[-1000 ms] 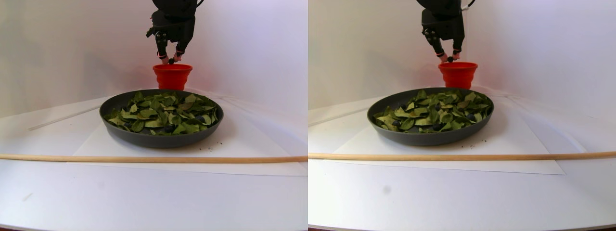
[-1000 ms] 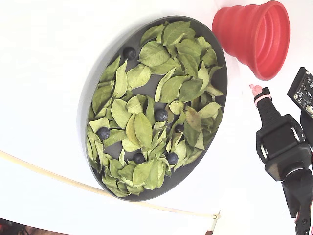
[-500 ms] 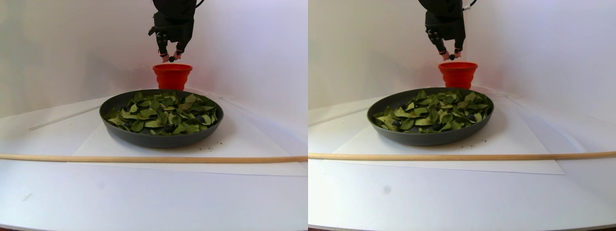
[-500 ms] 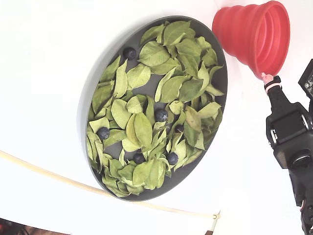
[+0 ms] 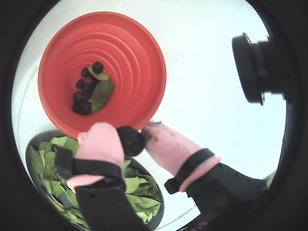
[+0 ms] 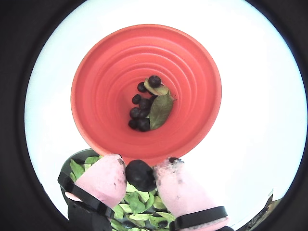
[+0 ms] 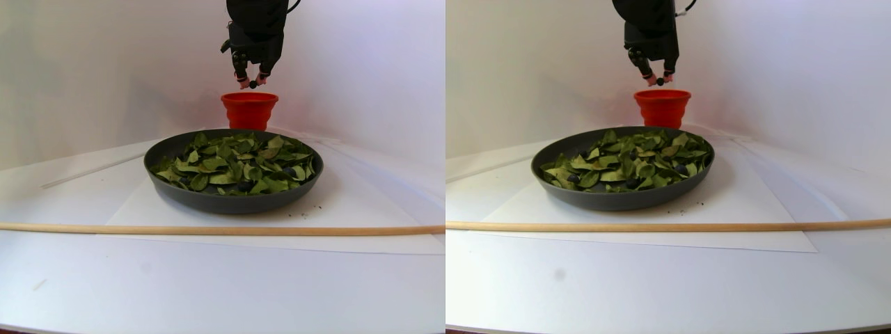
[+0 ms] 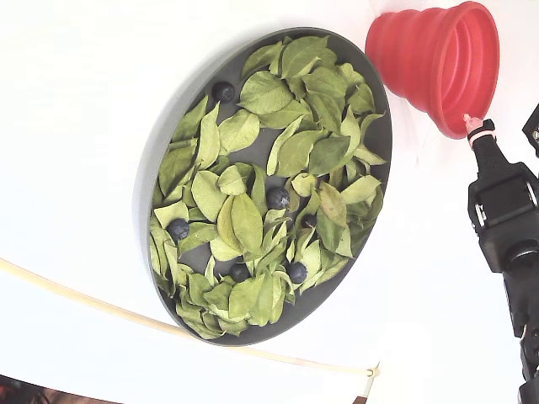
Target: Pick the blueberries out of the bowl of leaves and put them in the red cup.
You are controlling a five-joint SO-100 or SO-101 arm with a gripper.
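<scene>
1. Gripper (image 6: 140, 175) pinches one blueberry (image 6: 139, 174) between its pink fingertips (image 6: 103, 178), hanging just above the near rim of the red cup (image 6: 115, 62) in both wrist views; the stereo pair view shows it clear above the cup mouth, fingers pointing down.
2. Table (image 7: 209, 285) is white with a white sheet of paper (image 7: 174, 233) under the bowl; plain pale wall behind. Long thin wooden stick (image 7: 209, 229) lies across the front, left to right in the stereo pair view.
3. Bowl (image 8: 168, 126), dark grey, round and shallow, sits flat just beside the cup, full of leaves (image 8: 253, 219) lying flat and pointing every way.
4. Cup stands upright, mouth up, wide end on top; inside it are several blueberries (image 6: 139, 118) and a couple of leaves (image 6: 160, 109).
5. More berries (image 8: 277, 198) show among the leaves in the bowl, one (image 8: 222, 91) near the rim.
6. No readable writing or labels.
</scene>
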